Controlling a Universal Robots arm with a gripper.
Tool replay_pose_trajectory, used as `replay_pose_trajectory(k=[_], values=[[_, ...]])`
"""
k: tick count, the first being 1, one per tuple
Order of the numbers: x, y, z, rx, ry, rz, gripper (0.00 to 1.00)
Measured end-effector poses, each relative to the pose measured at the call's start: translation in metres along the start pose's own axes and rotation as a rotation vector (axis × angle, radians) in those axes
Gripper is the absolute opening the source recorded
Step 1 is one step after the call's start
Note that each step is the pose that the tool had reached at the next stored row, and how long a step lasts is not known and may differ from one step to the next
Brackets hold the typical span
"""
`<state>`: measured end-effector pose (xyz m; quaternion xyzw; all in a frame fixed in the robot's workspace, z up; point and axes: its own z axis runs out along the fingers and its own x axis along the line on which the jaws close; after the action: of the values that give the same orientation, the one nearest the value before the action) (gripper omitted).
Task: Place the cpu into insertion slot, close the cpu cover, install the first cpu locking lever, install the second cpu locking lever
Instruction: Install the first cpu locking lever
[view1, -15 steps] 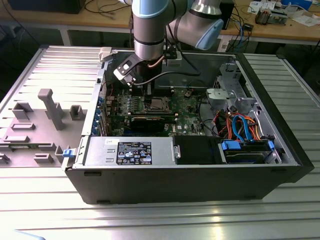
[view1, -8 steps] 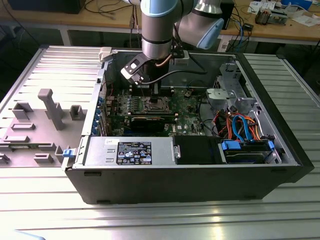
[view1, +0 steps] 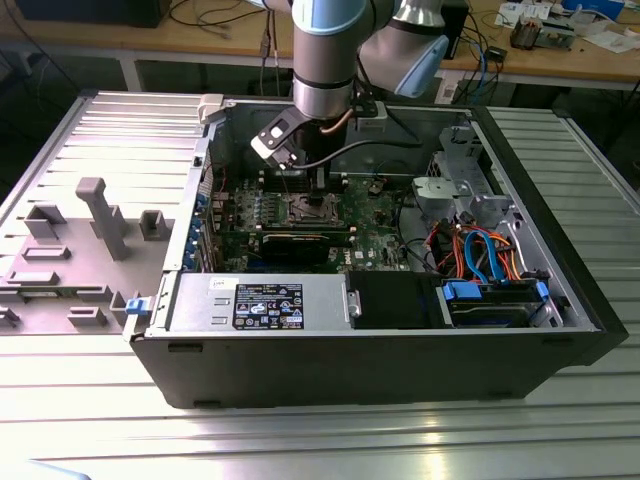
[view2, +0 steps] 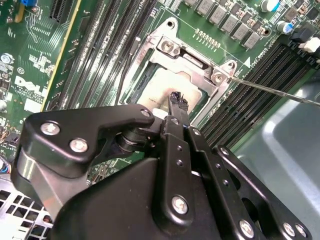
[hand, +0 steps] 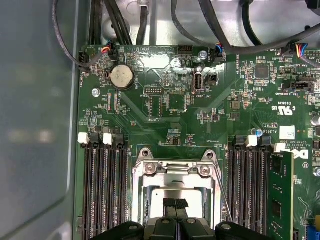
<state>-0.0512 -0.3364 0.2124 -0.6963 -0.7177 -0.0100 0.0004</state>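
A robot arm is reaching down into an open computer case that is lying on a ribbed metal tabletop. Its black pincer is hanging clenched, fingertips pressed together and grasping nothing, right over the cpu. The cpu is sitting in the insertion slot on the green motherboard, between rows of long black memory slots. The cpu cover is lying down over it, framing its silver face. A thin wire lever is sticking out beside the socket.
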Motion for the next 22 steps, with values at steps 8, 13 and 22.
replay_pose_trajectory(k=[8, 13, 22], values=[[-0.0001, 0.0026, 0.0000, 0.0000, -0.0001, 0.000, 0.11], [-0.0001, 0.0027, -0.0002, 0.0000, 0.0000, 0.000, 0.11], [0.0003, 0.0031, -0.0290, 0.0000, -0.0006, 0.000, 0.11]])
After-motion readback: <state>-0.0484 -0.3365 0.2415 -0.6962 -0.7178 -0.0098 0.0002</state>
